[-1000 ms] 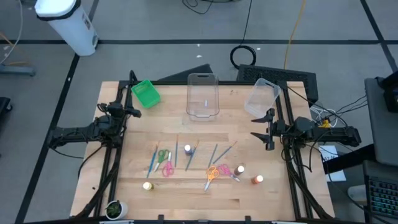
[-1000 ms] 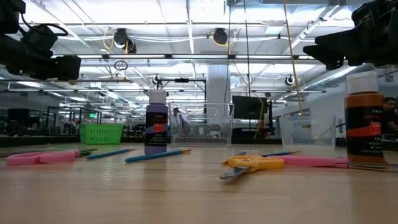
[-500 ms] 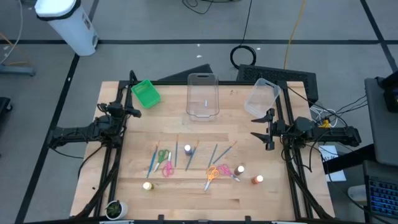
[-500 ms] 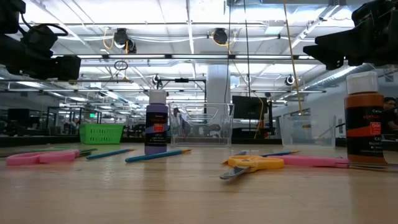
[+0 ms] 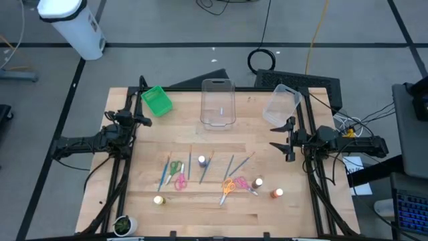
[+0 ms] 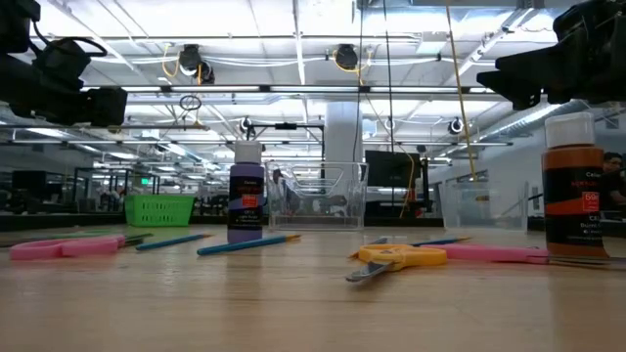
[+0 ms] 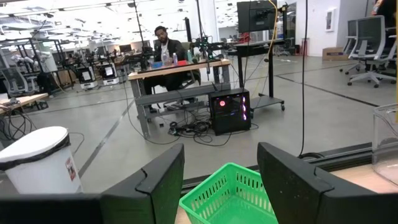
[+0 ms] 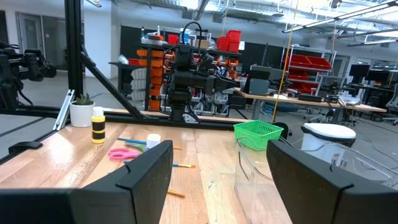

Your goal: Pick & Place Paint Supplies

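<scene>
Nothing has moved since a second ago, both arms are parked exactly as they were. Nearest the front edge of the wooden desk [image 5: 214,214] sit the yellow paint bottle with a white cap [image 5: 158,199] and the orange-brown paint bottle [image 5: 273,193]. A bit further in are the orange-handled scissors [image 5: 229,186], pink-handled scissors [image 5: 180,181], green-handled scissors [image 5: 173,167], the purple paint bottle [image 5: 201,161] and a few thin blue paintbrushes [image 5: 229,165]. All of it lies in the middle, well apart from either tool. The left tool [image 5: 142,121] hangs at the left edge with fingers spread, holding nothing; the right tool [image 5: 286,142] at the right edge, also spread and empty. At the far side: a green mesh bin [image 5: 156,101], a clear plastic tub [image 5: 218,102] and a second clear tub [image 5: 281,106], tilted. I can't see anything in them.
</scene>
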